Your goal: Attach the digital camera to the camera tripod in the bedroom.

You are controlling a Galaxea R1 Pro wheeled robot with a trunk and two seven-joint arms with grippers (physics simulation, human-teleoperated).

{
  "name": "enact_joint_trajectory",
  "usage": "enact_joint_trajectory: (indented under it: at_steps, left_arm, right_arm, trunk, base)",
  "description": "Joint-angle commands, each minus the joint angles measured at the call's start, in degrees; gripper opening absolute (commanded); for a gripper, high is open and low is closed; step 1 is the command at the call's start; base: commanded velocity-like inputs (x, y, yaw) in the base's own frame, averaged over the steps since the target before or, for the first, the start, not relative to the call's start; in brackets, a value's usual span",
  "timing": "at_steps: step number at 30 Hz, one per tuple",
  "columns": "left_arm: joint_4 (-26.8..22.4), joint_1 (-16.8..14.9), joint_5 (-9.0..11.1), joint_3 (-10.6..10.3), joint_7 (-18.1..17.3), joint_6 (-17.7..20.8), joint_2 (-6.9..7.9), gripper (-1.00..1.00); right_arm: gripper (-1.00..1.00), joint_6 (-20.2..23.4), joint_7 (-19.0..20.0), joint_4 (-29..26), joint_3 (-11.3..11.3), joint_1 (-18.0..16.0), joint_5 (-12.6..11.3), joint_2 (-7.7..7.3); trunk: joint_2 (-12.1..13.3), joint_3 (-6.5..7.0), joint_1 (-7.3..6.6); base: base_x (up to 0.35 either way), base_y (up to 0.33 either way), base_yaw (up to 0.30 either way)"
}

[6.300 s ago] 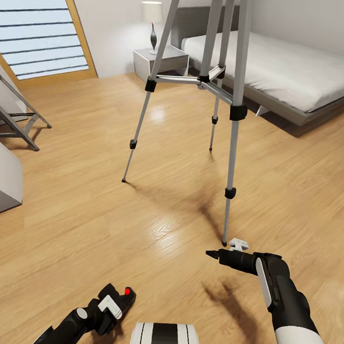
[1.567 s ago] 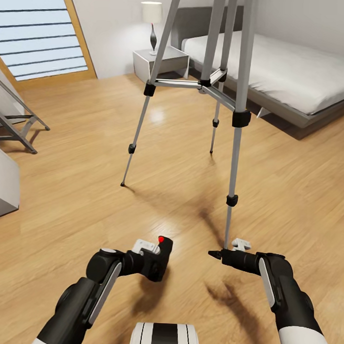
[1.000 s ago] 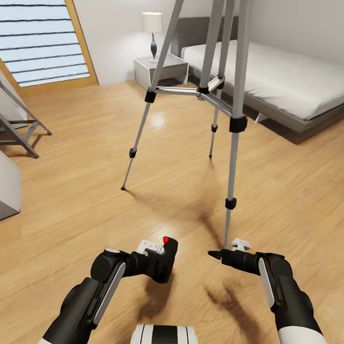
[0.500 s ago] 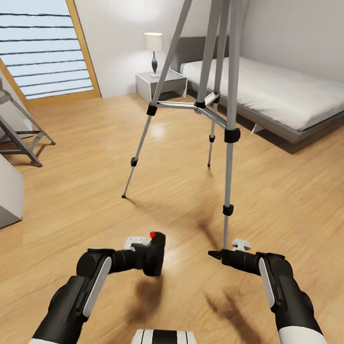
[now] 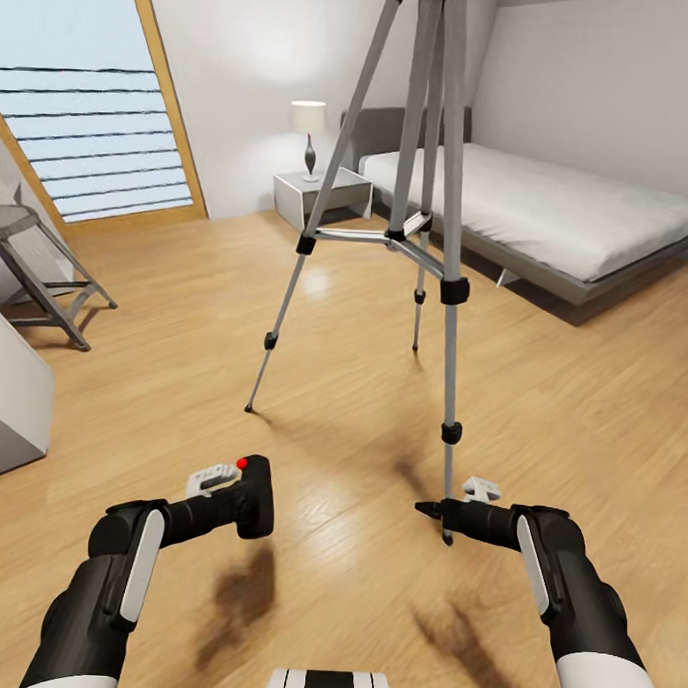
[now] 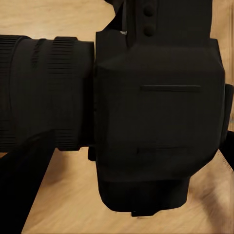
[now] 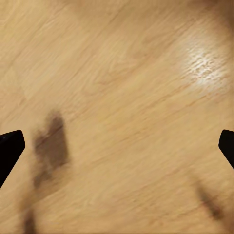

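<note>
The head camera is tilting up, showing more of the camera tripod (image 5: 431, 188) toward twelve o'clock. The left gripper (image 5: 239, 500), clamped on the digital camera (image 5: 252, 495), is rising from low at seven o'clock and now swinging out toward nine o'clock.

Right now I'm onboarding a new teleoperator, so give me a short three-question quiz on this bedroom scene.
1. True or false: the digital camera is already mounted on the camera tripod.
2. Which gripper holds the camera: A) left gripper, B) right gripper?
3. Fill in: the right gripper's fingers are spread over bare wood ____.

Key: 1 false; 2 A; 3 floor.
</note>
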Motion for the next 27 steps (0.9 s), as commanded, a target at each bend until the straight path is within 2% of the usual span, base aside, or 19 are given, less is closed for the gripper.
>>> enact_joint_trajectory:
  at_steps: [1, 5, 10, 11, 12, 15, 16, 17, 18, 19, 21, 22, 24, 25, 27]
  left_arm:
    - [0.0, 0.0, 0.6, 0.2, 0.1, 0.4, -0.06, -1.0]
    - [0.0, 0.0, 0.8, 0.7, -0.2, 0.5, -0.04, -1.0]
    - [0.0, 0.0, 3.8, 1.3, -1.6, 1.3, 0.42, -1.0]
    - [0.0, 0.0, 4.8, 1.5, -2.1, 1.4, 0.57, -1.0]
    - [0.2, 0.0, 7.1, 1.8, -3.1, 1.6, 0.95, -1.0]
    - [1.1, 0.0, 10.8, 2.3, -4.2, 1.8, 1.87, -1.0]
    - [2.0, 0.0, 13.4, 2.9, -4.6, 1.9, 2.65, -1.0]
    - [2.5, 0.0, 14.7, 3.3, -4.8, 1.9, 3.06, -1.0]
    - [5.2, 0.0, 20.0, 5.9, -5.2, 1.9, 4.35, -1.0]
    - [6.9, 0.0, 22.4, 7.9, -5.3, 1.9, 4.72, -1.0]
    - [8.8, 0.0, 24.3, 10.7, -5.3, 1.9, 4.96, -1.0]
    - [10.7, 0.0, 25.7, 14.1, -5.2, 1.9, 5.12, -1.0]
    - [12.3, 0.0, 26.6, 18.1, -5.1, 1.9, 5.22, -1.0]
    - [13.6, 0.0, 27.2, 22.2, -5.0, 1.9, 5.26, -1.0]
    - [14.4, 0.0, 27.5, 26.1, -5.0, 1.9, 5.28, -1.0]
  right_arm:
    - [1.0, 0.3, 0.4, 0.0, -0.1, 0.0, 0.3, 0.02]
    - [1.0, 0.4, 0.4, 0.0, -0.1, 0.0, 0.3, 0.01]
    - [1.0, 0.5, 0.4, 0.0, -0.2, 0.0, 0.2, 0.01]
    - [1.0, 0.5, 0.4, 0.0, -0.2, 0.0, 0.2, 0.02]
    - [1.0, 0.5, 0.4, 0.0, -0.2, 0.0, 0.2, 0.01]
    - [1.0, 0.5, 0.4, 0.0, -0.2, 0.0, 0.2, -0.01]
    - [1.0, 0.5, 0.4, 0.0, -0.2, 0.0, 0.1, -0.02]
    - [1.0, 0.5, 0.4, 0.0, -0.2, 0.0, 0.1, -0.03]
    - [1.0, 0.5, 0.4, 0.0, -0.2, 0.0, 0.1, 0.0]
    - [1.0, 0.5, 0.4, 0.0, -0.2, 0.0, 0.1, 0.01]
    - [1.0, 0.5, 0.4, 0.0, -0.2, 0.0, 0.1, 0.02]
    - [1.0, 0.5, 0.4, 0.0, -0.2, 0.0, 0.1, 0.03]
    - [1.0, 0.5, 0.4, 0.0, -0.2, 0.0, 0.1, 0.03]
    - [1.0, 0.5, 0.4, 0.0, -0.2, 0.0, 0.1, 0.03]
    - [1.0, 0.5, 0.4, 0.0, -0.2, 0.0, 0.1, 0.03]
  trunk:
    - [0.0, 0.18, -0.03]
    - [0.1, 1.07, -0.14]
    - [0.1, 2.18, -0.27]
    - [0.1, 2.4, -0.29]
    - [0.1, 2.62, -0.32]
    - [0.2, 3.29, -0.39]
    - [0.2, 3.51, -0.42]
    - [0.2, 3.73, -0.45]
    - [0.2, 3.95, -0.47]
    - [0.2, 4.17, -0.5]
    - [0.3, 4.62, -0.55]
    - [0.3, 4.84, -0.57]
    - [0.3, 5.28, -0.63]
    - [0.3, 5.5, -0.65]
    - [0.3, 5.94, -0.7]
  base:
    - [0.0, 0.0, 0.0]
    - [0.0, 0.0, 0.0]
    - [0.0, 0.0, 0.0]
    - [0.0, 0.0, 0.0]
    - [0.0, 0.0, 0.0]
    - [0.0, 0.0, 0.0]
    - [0.0, 0.0, 0.0]
    - [0.0, 0.0, 0.0]
    - [0.0, 0.0, 0.0]
    - [0.0, 0.0, 0.0]
    - [0.0, 0.0, 0.0]
    - [0.0, 0.0, 0.0]
    - [0.0, 0.0, 0.0]
    - [0.0, 0.0, 0.0]
    - [0.0, 0.0, 0.0]
